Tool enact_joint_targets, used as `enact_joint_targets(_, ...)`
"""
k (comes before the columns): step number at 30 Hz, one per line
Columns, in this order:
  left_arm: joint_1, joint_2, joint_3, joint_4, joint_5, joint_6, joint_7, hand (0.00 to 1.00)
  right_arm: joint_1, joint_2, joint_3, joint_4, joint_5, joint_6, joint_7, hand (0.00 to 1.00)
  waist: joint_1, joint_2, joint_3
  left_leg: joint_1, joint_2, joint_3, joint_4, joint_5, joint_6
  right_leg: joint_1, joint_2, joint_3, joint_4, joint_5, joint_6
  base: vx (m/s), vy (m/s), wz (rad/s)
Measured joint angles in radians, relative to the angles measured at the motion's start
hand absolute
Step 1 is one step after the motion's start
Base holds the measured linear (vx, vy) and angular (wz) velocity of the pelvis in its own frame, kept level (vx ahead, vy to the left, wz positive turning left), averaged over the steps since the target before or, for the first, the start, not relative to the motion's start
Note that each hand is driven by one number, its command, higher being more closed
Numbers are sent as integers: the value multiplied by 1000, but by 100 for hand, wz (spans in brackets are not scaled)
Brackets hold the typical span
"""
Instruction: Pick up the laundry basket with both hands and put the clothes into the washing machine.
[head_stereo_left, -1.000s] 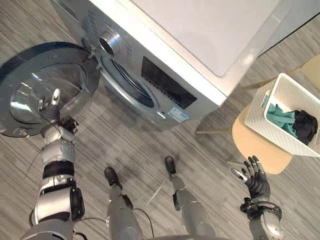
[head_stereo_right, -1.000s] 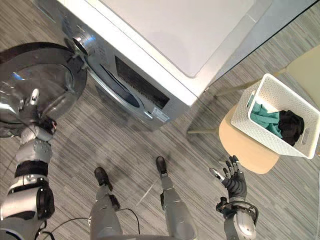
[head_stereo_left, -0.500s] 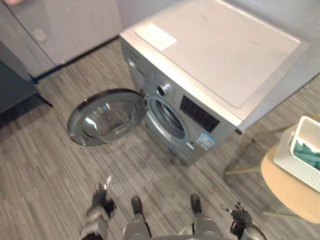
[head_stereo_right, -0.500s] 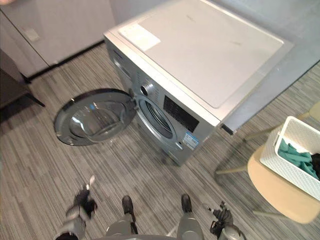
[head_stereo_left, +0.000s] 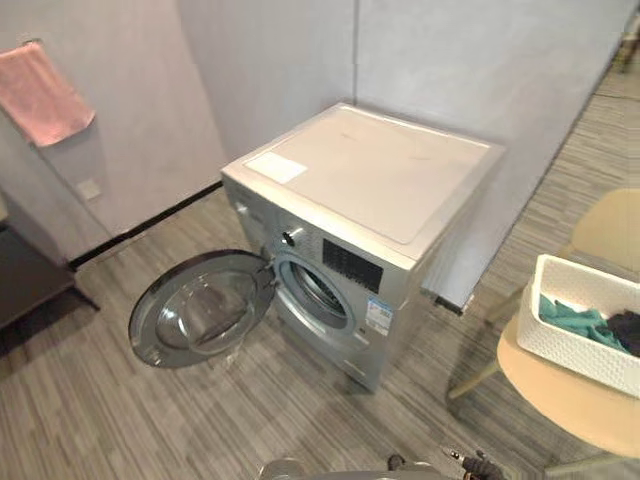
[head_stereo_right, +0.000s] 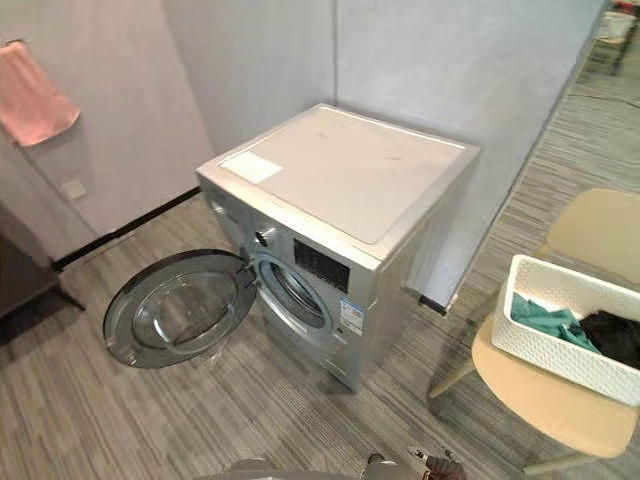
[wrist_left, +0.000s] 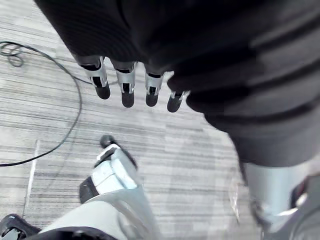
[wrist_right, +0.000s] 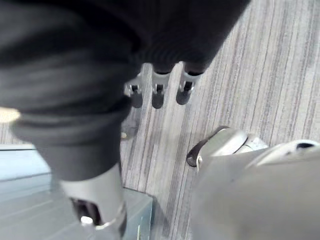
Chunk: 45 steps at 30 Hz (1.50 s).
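Washing machine: silver front-loading washing machine (head_stereo_left: 370, 190), centre of the head view, against the grey wall.
Door: its round glass door (head_stereo_left: 195, 310) is swung wide open, left of the drum opening.
Basket: white perforated plastic laundry basket (head_stereo_left: 570, 348) at the right edge, resting on the seat of a beige round chair (head_stereo_left: 560, 400), well apart from the machine.
Clothes: teal cloth (head_stereo_left: 572, 322) and black cloth (head_stereo_left: 627, 330) lie inside the basket.
Left hand: left hand (wrist_left: 125, 87) over grey striped floor (wrist_left: 190, 150); fingers straight and released, empty.
Right hand: right hand (wrist_right: 158, 94) over the same floor; fingers loose, grasping nothing.
Wall: pink towel (head_stereo_left: 45, 90), upper left.
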Motion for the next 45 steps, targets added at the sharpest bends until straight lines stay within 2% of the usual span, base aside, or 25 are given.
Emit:
enact_joint_targets(1,-16,7,-21,0,17,-1,-2,0,-1,0,3,0,-1,0,6,0,-7,6,3,2,-1,7,-12,1,1,-2,-3,12,-15,6,-5,31,101,-66)
enact_joint_targets(5,-134,41,-140,-3,65,-19,-4,0,21,1,8,-5,-32,-1,6,0,-50,-32,-11,3,-36,36,-175,71,8,-40,-46,34,-161,96,-26,58,19,-33)
enact_joint_targets(7,-178,48,-172,-29,65,-20,-1,0,31,10,-7,-1,-25,-1,2,0,-67,-37,-10,-12,-31,56,-209,97,-2,-85,-45,2,-182,144,18,136,-61,-32)
enact_joint_targets(9,-195,44,-180,-82,61,-23,-1,0,23,19,-34,-1,-25,-1,-14,0,-59,-38,17,-23,24,103,-200,124,-26,-128,-24,-201,-174,186,-33,164,-163,-68)
enact_joint_targets(10,-212,33,-177,-92,56,-24,-1,0,30,20,-59,0,-25,0,-22,0,-70,-35,44,-14,43,112,-183,118,-37,-131,-18,-282,-144,168,-59,103,-159,-32)
enact_joint_targets(13,-199,-1,-117,-96,1,-31,0,0,51,25,-117,-1,-15,3,-38,0,-64,-16,66,44,74,141,-141,116,-35,-107,31,-340,-72,163,-68,82,-114,-45)
enact_joint_targets(14,-184,-1,-102,-95,-27,-31,0,0,42,28,-124,-1,-3,3,-38,0,-61,-16,65,59,82,149,-137,116,-34,-99,31,-345,-76,132,-71,26,-151,-72)
enact_joint_targets(15,-175,-5,-83,-88,-47,-34,2,0,26,32,-150,-3,12,4,-38,0,-64,-11,73,94,85,168,-146,106,-33,-110,-3,-441,-34,32,-97,-12,-94,-47)
enact_joint_targets(16,-175,-7,-84,-74,-47,-34,2,0,23,35,-171,-2,14,4,-39,0,-68,-6,75,101,84,177,-149,106,-33,-123,-25,-497,6,7,-93,-32,-62,-24)
enact_joint_targets(18,-169,-14,-86,-48,-46,-34,1,0,39,38,-225,9,15,6,-37,0,-68,-6,75,118,75,173,-157,95,-48,-127,-28,-504,52,22,-87,-26,4,1)
enact_joint_targets(21,-154,-11,-23,-39,-44,-36,1,0,36,45,-315,63,15,9,-33,0,-71,18,70,145,123,182,-175,67,-88,-137,2,-530,123,-34,-109,4,-91,12)
enact_joint_targets(22,-154,-10,28,-38,-45,-36,1,0,38,52,-348,80,12,17,-27,0,-80,7,76,147,146,185,-156,42,-115,-152,13,-552,184,-73,-124,-7,-143,24)
enact_joint_targets(24,-131,6,82,-33,-67,-36,4,0,43,58,-360,93,10,26,-21,0,-72,-25,81,145,157,185,-73,38,-118,-154,18,-550,235,-111,-146,20,-143,-2)
enact_joint_targets(25,-117,11,120,-28,-110,-33,10,0,47,55,-363,94,4,27,-19,0,-71,-46,79,87,179,197,76,46,-38,-146,23,-550,239,-118,-157,77,-256,-16)
enact_joint_targets(26,-106,9,146,-18,-157,-29,24,0,48,51,-370,85,4,23,-21,0,-69,-85,76,14,198,203,241,72,76,-110,17,-541,224,-122,-168,67,-222,-14)
enact_joint_targets(27,-102,10,155,-17,-178,-29,25,0,50,45,-371,81,4,21,-22,0,-68,-85,84,-6,207,204,294,81,96,-93,19,-539,216,-122,-171,70,-273,-10)
enact_joint_targets(29,-91,-9,150,-12,-193,-29,23,0,49,4,-364,79,4,19,-33,0,-62,-69,93,-34,157,175,331,63,68,-52,29,-531,191,-119,-177,21,-159,-16)
enact_joint_targets(30,-86,-22,140,-13,-189,-30,21,0,37,-21,-359,80,4,19,-35,0,-59,-53,93,-37,75,127,291,36,21,-37,31,-512,177,-118,-175,17,-51,-26)
enact_joint_targets(33,-71,-32,122,-20,-184,-32,21,0,4,-38,-338,78,2,17,-33,0,-40,-32,97,-8,-100,6,78,25,4,22,57,-455,82,-88,-155,93,-41,-56)
enact_joint_targets(34,-64,-34,118,-22,-183,-33,20,0,-8,-36,-337,78,2,17,-32,0,-31,-24,96,-1,-125,-39,16,26,4,35,69,-444,54,-79,-154,157,-12,-75)
enact_joint_targets(36,-53,-33,116,-19,-182,-29,18,0,-30,-23,-316,78,-13,17,-29,0,-3,-24,93,30,-146,-120,-50,22,49,81,103,-388,-31,-11,-169,203,-8,-75)
enact_joint_targets(38,-47,-35,115,-19,-180,-29,13,0,-56,-21,-289,76,-34,15,-27,0,13,-11,87,53,-139,-97,-75,22,94,96,122,-347,-54,6,-178,163,21,-68)
enact_joint_targets(41,-52,-39,112,-21,-157,-29,1,0,-48,13,-230,20,-34,1,-25,0,14,-18,85,87,-133,-69,-111,23,95,109,126,-331,-56,6,-176,118,41,-29)
enact_joint_targets(43,-74,-35,93,-29,-138,-29,1,0,-23,42,-187,-26,-33,-1,-15,0,17,-28,86,116,-134,-46,-127,22,106,45,121,-355,95,-78,-95,105,17,-7)
enact_joint_targets(45,-100,-17,80,-34,-132,-28,5,0,-2,87,-120,-82,-21,-3,-9,0,16,-61,105,138,-145,4,-119,25,116,-169,75,-446,559,-128,26,70,-54,-14)
